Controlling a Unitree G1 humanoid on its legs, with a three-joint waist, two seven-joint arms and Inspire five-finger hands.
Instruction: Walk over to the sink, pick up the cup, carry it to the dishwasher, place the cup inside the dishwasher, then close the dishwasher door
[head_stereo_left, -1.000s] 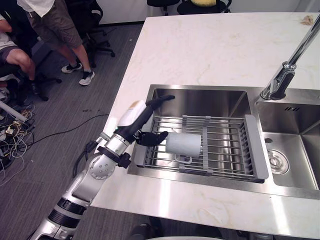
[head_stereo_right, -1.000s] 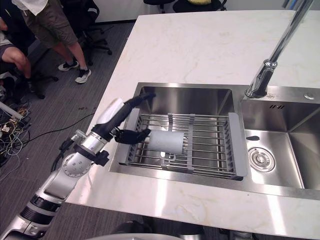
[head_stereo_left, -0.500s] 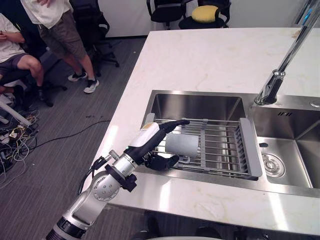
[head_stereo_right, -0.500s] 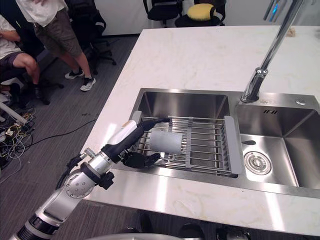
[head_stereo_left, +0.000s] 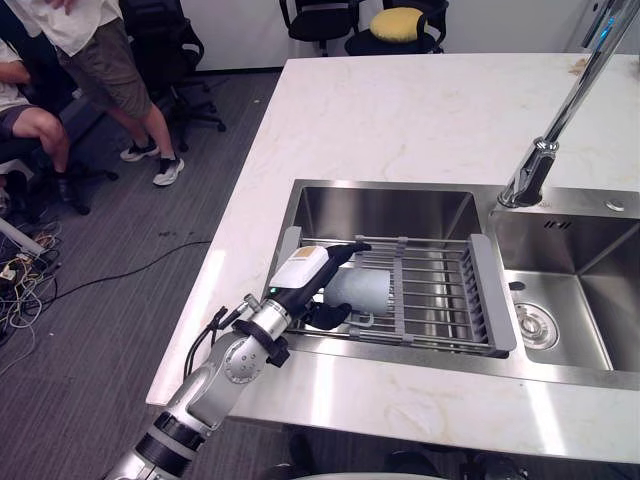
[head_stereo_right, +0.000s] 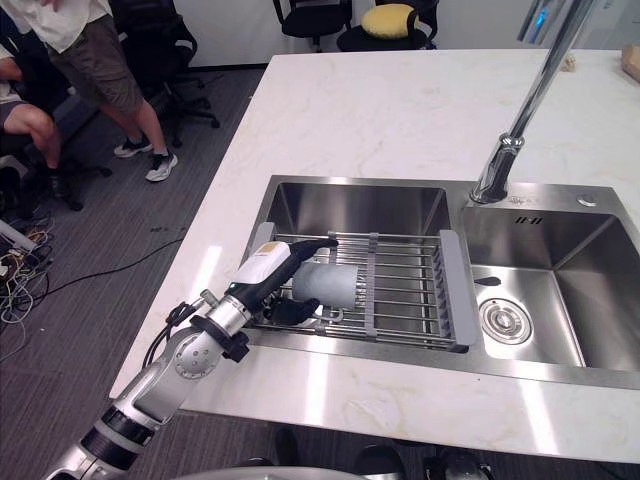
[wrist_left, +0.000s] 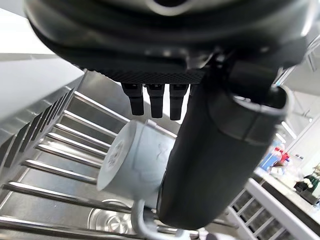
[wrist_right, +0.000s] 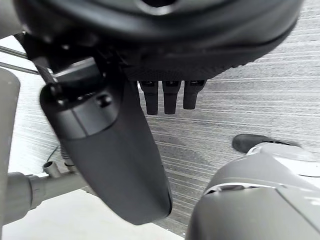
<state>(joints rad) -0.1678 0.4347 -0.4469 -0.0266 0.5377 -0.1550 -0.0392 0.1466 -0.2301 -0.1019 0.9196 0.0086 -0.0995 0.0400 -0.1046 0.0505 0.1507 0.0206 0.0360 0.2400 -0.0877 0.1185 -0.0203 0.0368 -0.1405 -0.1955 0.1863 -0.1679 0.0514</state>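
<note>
People: one standing (head_stereo_left: 100, 70) and one seated (head_stereo_left: 30, 120) on the floor at the far left, well apart from the surface (head_stereo_left: 400, 110) and no hindrance to the reach.
Left hand (head_stereo_left: 300, 285): it reaches from the near left over the sink's edge and is spread about the cup's left end. The fingers lie along the cup's far upper side and the thumb is at its near side. It is not closed on the cup as far as I can see. The hand looks placed to clamp across the cup's body.
Cup (head_stereo_left: 362, 288): pale, lying on its side on the rack, base toward the hand, handle low on the near side. The handle may snag on the bars when lifted.
Rack (head_stereo_left: 440, 300): grey bars spanning the left basin. It holds the cup clear of the basin floor, which probably leaves the fingers room.
Sink (head_stereo_left: 390, 210): steel, with two basins. Its near wall is close beside the wrist.
Tap (head_stereo_left: 540, 170): far right of the cup and well apart from it.
Right hand (wrist_right: 165, 35): hangs over the floor, fingers relaxed, holding nothing.
</note>
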